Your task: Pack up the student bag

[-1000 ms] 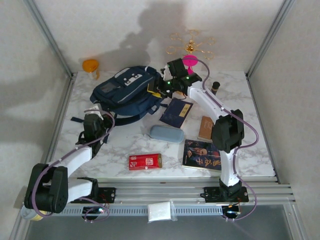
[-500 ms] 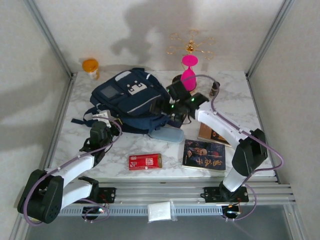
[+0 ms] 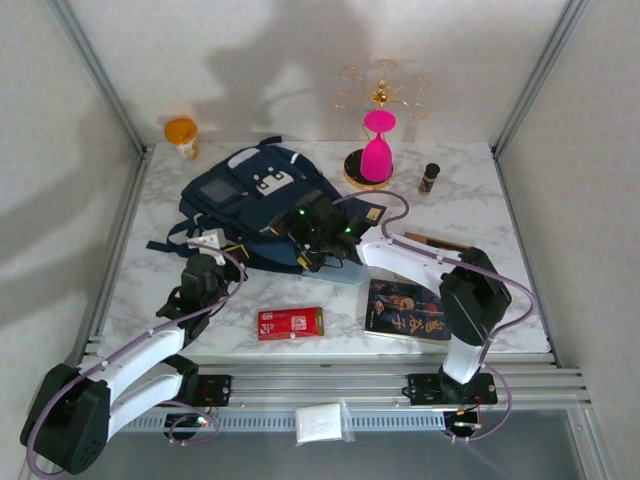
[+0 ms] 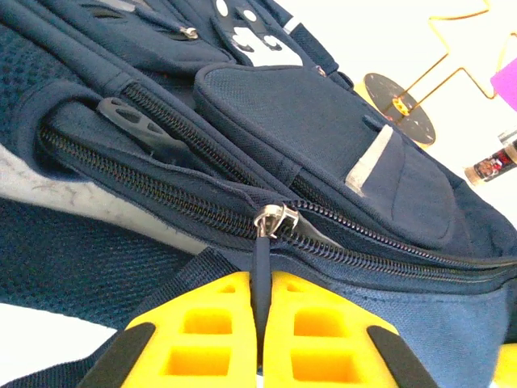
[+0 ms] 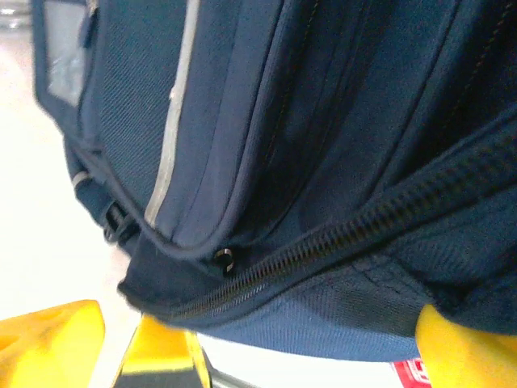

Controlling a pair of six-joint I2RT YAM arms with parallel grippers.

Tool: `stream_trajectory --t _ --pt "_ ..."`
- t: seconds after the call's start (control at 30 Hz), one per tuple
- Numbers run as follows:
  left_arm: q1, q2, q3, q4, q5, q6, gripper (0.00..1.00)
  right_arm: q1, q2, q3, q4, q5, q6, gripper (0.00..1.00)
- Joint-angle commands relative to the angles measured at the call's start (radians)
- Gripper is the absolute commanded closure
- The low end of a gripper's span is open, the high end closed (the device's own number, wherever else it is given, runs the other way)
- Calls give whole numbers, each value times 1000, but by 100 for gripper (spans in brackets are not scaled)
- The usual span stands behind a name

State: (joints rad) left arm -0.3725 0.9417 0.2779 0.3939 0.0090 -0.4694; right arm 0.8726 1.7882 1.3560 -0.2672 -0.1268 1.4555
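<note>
Close to the near edge of the table (image 3: pixel 480 215) lie a red box (image 3: pixel 291 323) and a book (image 3: pixel 405 310). A little further, the left gripper (image 4: pixel 262 291) has its fingers pressed together on the dark zipper pull (image 4: pixel 260 263) of the student bag (image 3: pixel 250 195), which lies flat on the far-left part of the table. The right gripper (image 3: pixel 314 236) is at the bag's near right side. Its fingers stand apart with the bag's lower seam between them, and I cannot tell if they pinch it. I judge the step is opening a zipper. The next move calls for a pull along the zipper line while the right arm steadies the bag.
</note>
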Motion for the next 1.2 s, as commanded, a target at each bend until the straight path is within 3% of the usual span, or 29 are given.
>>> stream_trajectory --t 0.0,0.2,0.33,0.43,0.77,0.9,1.03,1.17 --pt "-29 -48 7 42 -16 -31 100 -11 95 85 51 46 14 10" --pt "-52 -105 3 -36 -69 -46 100 -10 167 211 6 115 -167 48" --pt "-57 -151 -7 -56 -81 -72 100 -20 212 320 -99 145 -279 84" --pt "-57 -147 12 -108 -122 -95 100 -35 194 301 -69 133 -334 99" --pt "-3 -64 148 -363 -303 -177 100 -90 105 214 -45 119 -343 100" --pt "114 7 179 -454 -294 -214 100 -104 70 174 -19 115 -333 100" --pt "225 31 174 -424 -214 -204 100 -103 56 168 -37 136 -354 100" --pt "256 71 217 -447 -172 -185 100 -93 38 133 -35 130 -345 100"
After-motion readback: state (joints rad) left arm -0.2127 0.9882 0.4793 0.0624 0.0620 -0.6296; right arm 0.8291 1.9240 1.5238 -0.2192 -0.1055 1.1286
